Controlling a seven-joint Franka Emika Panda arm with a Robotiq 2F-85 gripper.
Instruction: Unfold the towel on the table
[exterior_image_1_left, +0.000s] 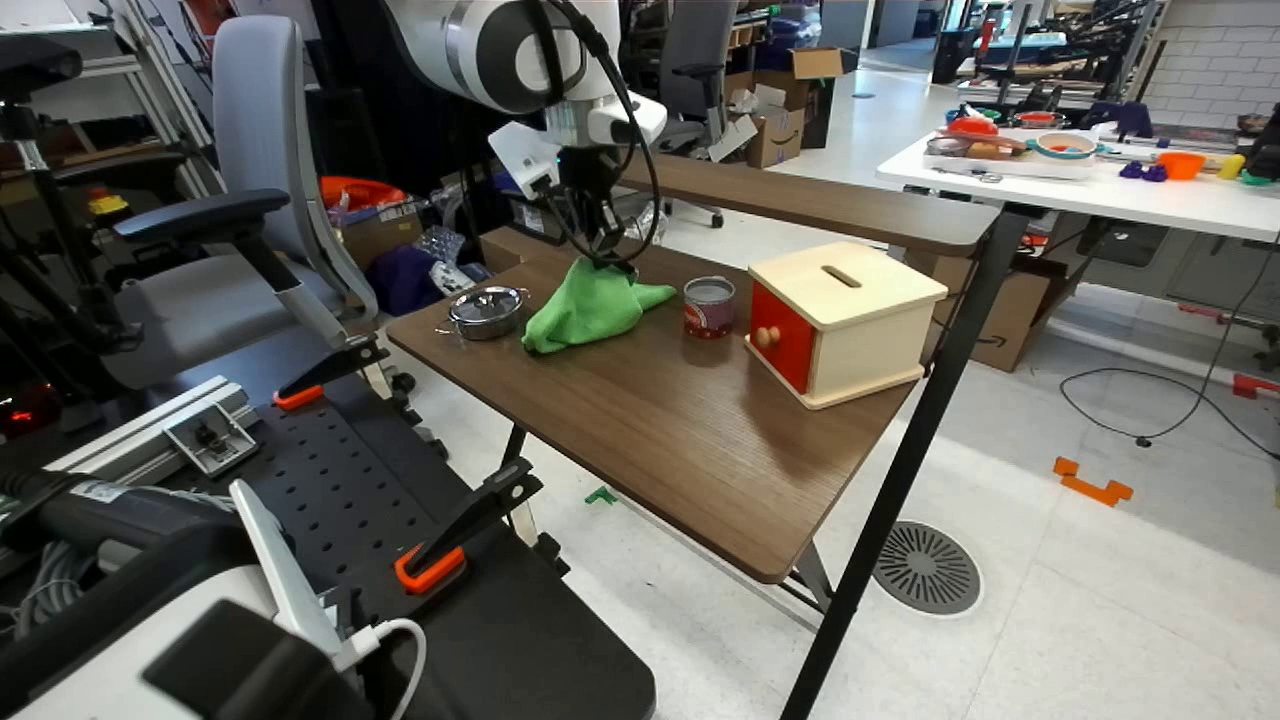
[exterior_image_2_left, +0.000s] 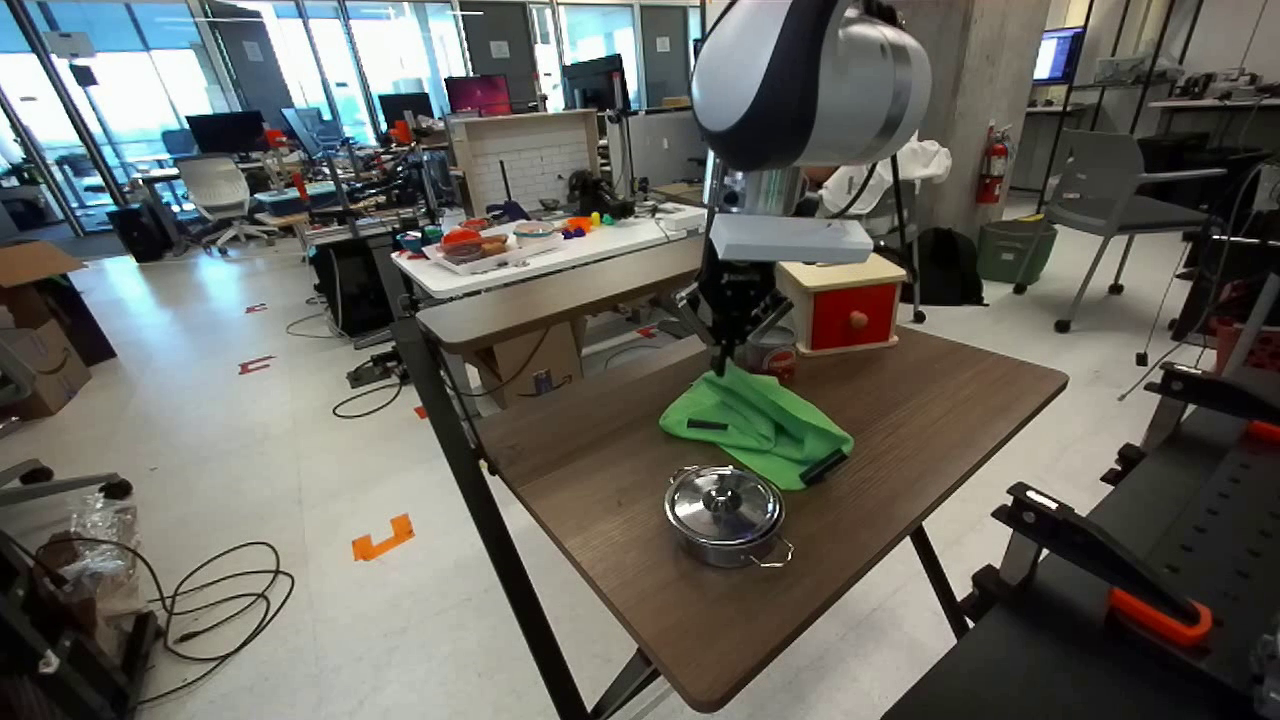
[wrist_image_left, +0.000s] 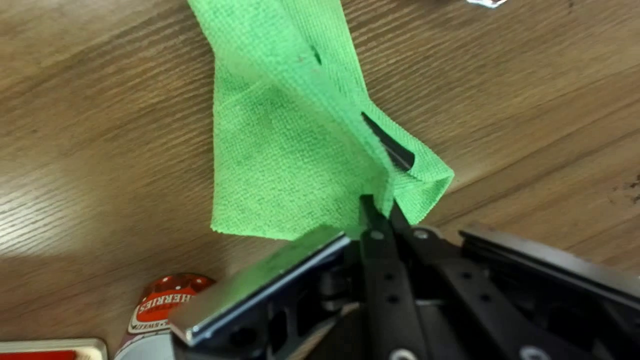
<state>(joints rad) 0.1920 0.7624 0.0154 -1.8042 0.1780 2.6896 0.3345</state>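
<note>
Under the green towel (exterior_image_1_left: 590, 315), a brown wood-grain table (exterior_image_1_left: 690, 450) is catching some glare. Just beside the towel, a lidded metal pot (exterior_image_2_left: 725, 510) is sitting; on the towel's opposite side, a can (exterior_image_1_left: 709, 315) is standing near it, and a wooden box (exterior_image_1_left: 870, 350) is standing farther off. Well apart from the towel, I'm seeing a white table (exterior_image_1_left: 1170, 205) holding colored items (exterior_image_1_left: 1181, 166) and a gray office chair (exterior_image_1_left: 255, 120). Below the towel's level, pale floor (exterior_image_1_left: 1150, 580) is showing. Gripper (wrist_image_left: 384, 212) is pointing down at the towel: fingers (wrist_image_left: 371, 220) are almost meeting, and I'm pinching a raised fold (wrist_image_left: 384, 185) between the tips. Rest of the towel is lying bunched on the brown table, black strips (exterior_image_2_left: 825, 467) showing.
</note>
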